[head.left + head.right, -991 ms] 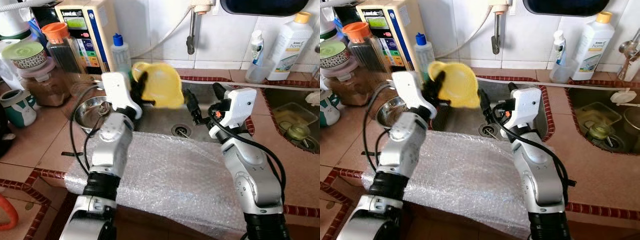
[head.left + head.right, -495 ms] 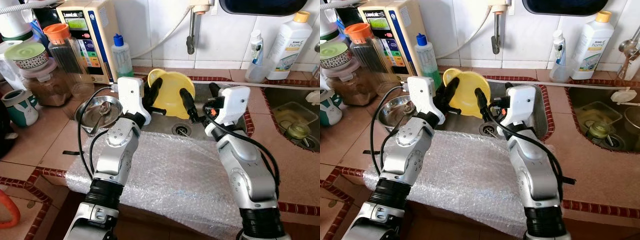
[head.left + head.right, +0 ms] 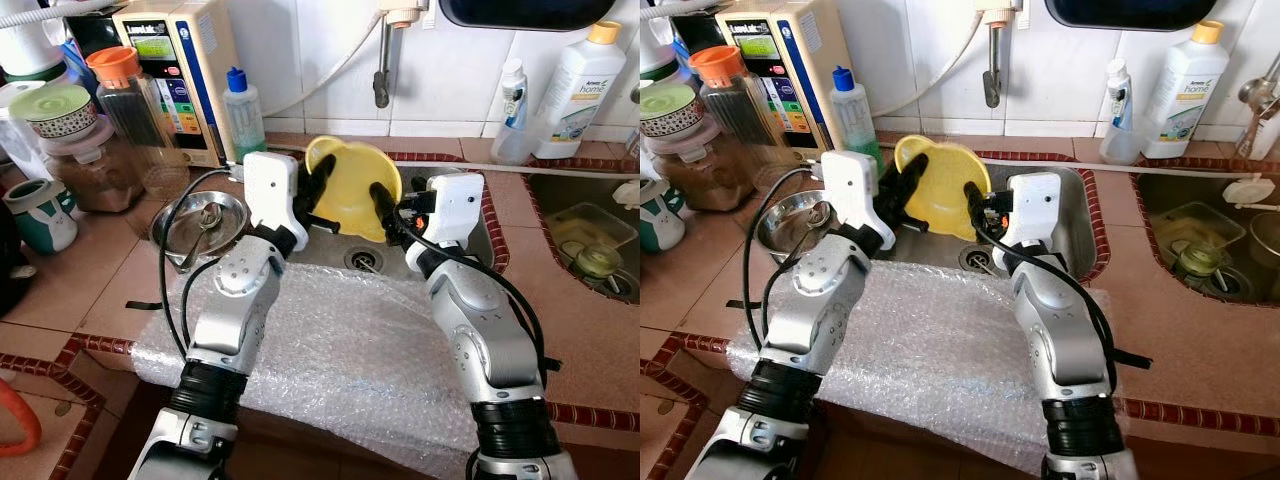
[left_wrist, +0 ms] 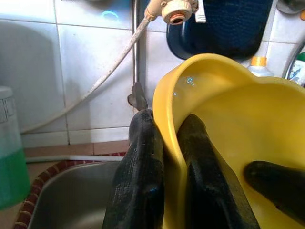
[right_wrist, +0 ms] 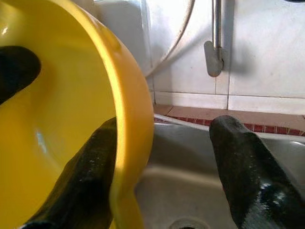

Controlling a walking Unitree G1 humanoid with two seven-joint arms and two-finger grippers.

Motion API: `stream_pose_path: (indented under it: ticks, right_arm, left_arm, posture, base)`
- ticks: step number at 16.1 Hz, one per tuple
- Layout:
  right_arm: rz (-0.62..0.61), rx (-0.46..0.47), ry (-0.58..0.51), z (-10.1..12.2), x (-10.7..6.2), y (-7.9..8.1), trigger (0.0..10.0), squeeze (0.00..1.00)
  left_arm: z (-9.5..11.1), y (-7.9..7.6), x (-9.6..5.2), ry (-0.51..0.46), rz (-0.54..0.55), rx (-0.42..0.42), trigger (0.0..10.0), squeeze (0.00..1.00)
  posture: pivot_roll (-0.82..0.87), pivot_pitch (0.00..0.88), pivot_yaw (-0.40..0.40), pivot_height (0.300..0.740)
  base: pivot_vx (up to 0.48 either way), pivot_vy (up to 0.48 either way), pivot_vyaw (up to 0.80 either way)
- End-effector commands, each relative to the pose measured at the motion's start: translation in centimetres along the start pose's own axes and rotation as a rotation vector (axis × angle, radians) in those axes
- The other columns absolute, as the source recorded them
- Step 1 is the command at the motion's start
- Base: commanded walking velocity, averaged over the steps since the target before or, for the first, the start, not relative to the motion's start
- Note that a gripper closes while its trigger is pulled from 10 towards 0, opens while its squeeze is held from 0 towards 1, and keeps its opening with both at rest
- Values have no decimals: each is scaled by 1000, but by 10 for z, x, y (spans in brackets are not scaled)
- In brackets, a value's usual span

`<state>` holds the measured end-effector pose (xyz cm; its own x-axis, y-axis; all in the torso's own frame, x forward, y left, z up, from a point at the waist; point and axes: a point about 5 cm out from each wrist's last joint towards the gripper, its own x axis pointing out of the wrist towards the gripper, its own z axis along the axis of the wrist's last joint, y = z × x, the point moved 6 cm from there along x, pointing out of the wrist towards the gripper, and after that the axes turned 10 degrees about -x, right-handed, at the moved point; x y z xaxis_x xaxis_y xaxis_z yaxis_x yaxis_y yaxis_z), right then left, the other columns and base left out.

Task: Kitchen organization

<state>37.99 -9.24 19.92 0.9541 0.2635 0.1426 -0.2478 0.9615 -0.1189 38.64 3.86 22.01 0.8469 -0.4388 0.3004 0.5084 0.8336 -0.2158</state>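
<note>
**Yellow bowl held over the sink by two pincers**

A yellow bowl [image 3: 352, 187] is held tilted over the steel sink [image 3: 1080, 235], above the drain [image 3: 363, 261]. It is gripped by the left pincer [image 4: 171, 157]: one black finger is pressed on the outside of the rim and one on the inside, so the rim is pinched tight. The right pincer [image 5: 167, 181] is spread wide. One of its fingers is laid inside the bowl and the other is left out in the air over the sink, so the rim is straddled but not squeezed. It seems the bowl is being steadied from both sides, maybe so it can be passed across or tipped to drain.

A sheet of bubble wrap [image 3: 340, 360] is spread over the front edge of the tiled counter [image 3: 60, 270], under both arms, most likely to keep them from knocking the hard edge.

A steel dish [image 3: 200, 220] is set just left of the sink. Behind it are found a green soap bottle [image 3: 243, 110], a box-shaped machine [image 3: 178, 70], and jars [image 3: 90, 150]. A tap [image 3: 382, 60] is hung from the white tiled wall. White bottles [image 3: 580, 85] are stood at the right, near a second sink [image 3: 590, 245].
</note>
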Motion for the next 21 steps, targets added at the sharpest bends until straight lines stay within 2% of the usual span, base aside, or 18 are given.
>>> stream_pose_path:
  ticks: [1,7,10,13,14,15,16,17,21]
  right_arm:
    - [-21,-4,8,3,5,-3,0,0]
    - [-50,13,23,-1,4,-10,0,0]
    - [-26,82,39,-4,4,-5,0,0]
    - [-38,120,51,-7,2,-6,0,0]
    - [-47,138,56,-9,1,-8,0,0]
    - [-61,153,72,-12,1,-10,0,0]
    - [-70,154,82,-15,1,-11,0,0]
    - [-78,156,92,-17,2,-11,0,0]
    - [-134,184,115,-24,1,-20,0,0]
  left_arm:
    - [6,-8,0,-20,-40,24,0,0]
    - [2,-18,-4,-9,-95,67,0,0]
    - [-1,-19,-6,1,-94,82,0,0]
    - [-4,-19,-7,9,-93,83,0,0]
    - [-5,-19,-8,14,-94,82,431,0]
    - [-8,-20,-8,26,-103,75,3059,118]
    - [-8,-20,-8,31,-107,75,7961,769]
    - [-8,-20,-8,31,-109,60,10000,1000]
    - [-13,-17,-10,53,-97,60,10000,1000]
  posture:
    - [-32,20,101,740]
    - [-30,20,96,740]
    - [-32,24,96,740]
    - [-32,24,98,740]
    - [-30,15,98,740]
    - [-28,10,98,740]
    - [-28,11,98,740]
    - [-28,11,100,740]
    - [-21,20,107,740]
  base:
    - [0,0,0]
    - [0,0,0]
    - [0,0,0]
    - [0,0,0]
    - [0,0,0]
    - [0,0,0]
    - [0,0,0]
    - [0,0,0]
    - [0,0,0]
